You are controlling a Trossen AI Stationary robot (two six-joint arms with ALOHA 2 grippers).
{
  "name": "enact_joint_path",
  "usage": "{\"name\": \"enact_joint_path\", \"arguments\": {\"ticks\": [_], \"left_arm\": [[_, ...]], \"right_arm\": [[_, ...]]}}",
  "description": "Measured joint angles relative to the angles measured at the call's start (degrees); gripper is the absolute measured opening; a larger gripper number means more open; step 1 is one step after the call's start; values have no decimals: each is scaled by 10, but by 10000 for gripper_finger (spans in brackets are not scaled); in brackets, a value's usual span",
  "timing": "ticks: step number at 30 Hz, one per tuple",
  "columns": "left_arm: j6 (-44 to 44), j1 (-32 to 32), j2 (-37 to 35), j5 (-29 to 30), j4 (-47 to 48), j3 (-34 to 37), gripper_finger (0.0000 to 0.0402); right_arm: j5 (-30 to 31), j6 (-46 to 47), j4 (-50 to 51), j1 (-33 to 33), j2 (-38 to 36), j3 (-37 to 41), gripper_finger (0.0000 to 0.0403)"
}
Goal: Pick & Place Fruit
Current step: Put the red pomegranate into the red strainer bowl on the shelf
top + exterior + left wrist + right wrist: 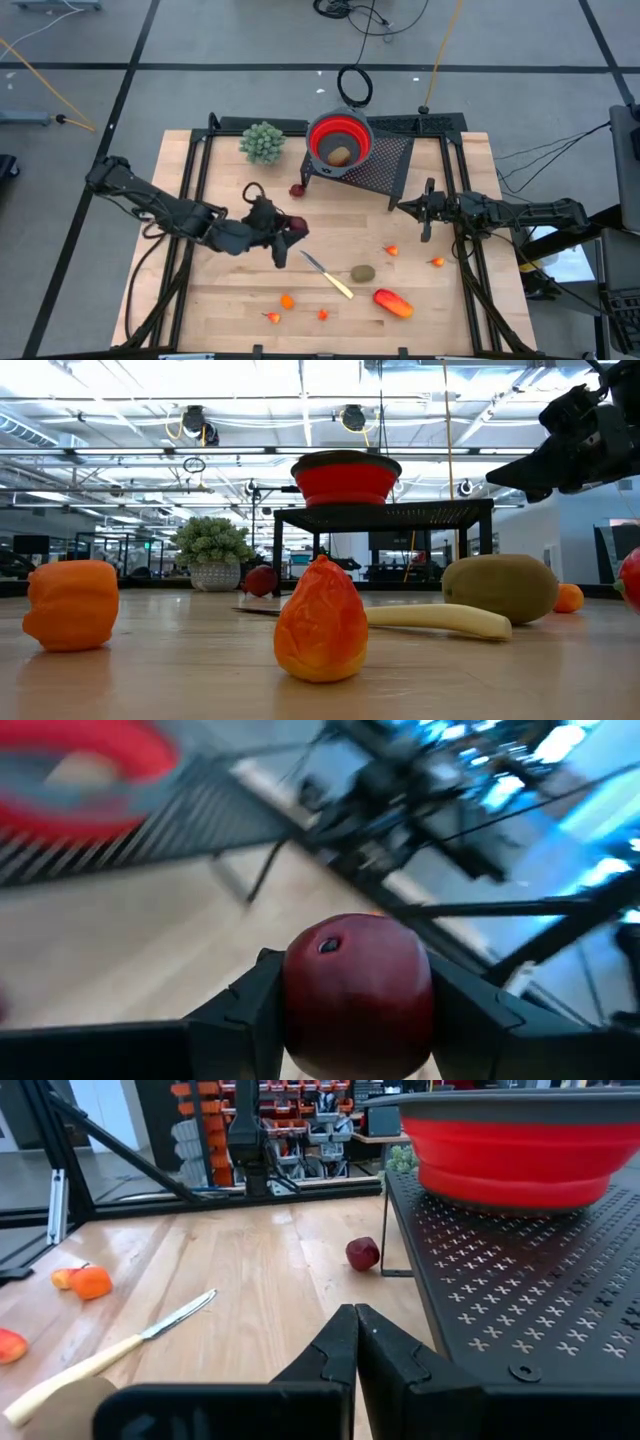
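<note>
- While the left gripper (357,1020) clamps a dark red fruit (358,996) in its wrist view, the high view shows that grasp too.
- Right gripper (356,1342), clenched empty, faces the red bowl (520,1150); only overhead shows a kiwi (340,155) inside.

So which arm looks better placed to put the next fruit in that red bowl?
Probably the left: its gripper already clamps a dark red fruit. The right gripper is shut and empty beside the bowl.
</note>
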State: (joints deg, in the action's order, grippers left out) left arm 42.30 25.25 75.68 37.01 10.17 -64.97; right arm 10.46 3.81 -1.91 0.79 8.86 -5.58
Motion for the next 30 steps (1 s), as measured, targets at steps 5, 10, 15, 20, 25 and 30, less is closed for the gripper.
{"name": "enact_joint_path", "arguments": {"ticks": [5,10,15,20,25,30], "left_arm": [[-158,-1,0,-53,-148,0,184],[-277,-1,0,-133,-266,0,184],[-353,-1,0,-202,-342,0,184],[-414,-1,0,-277,-392,0,184],[-452,-1,0,-344,-414,0,184],[-446,-1,0,-351,-414,0,184]], "right_arm": [[0,-2,0,0,0,0,0],[0,-2,0,0,0,0,0],[0,-2,0,0,0,0,0],[0,-2,0,0,0,0,0],[0,-2,0,0,0,0,0],[0,-2,0,0,0,0,0]]}}
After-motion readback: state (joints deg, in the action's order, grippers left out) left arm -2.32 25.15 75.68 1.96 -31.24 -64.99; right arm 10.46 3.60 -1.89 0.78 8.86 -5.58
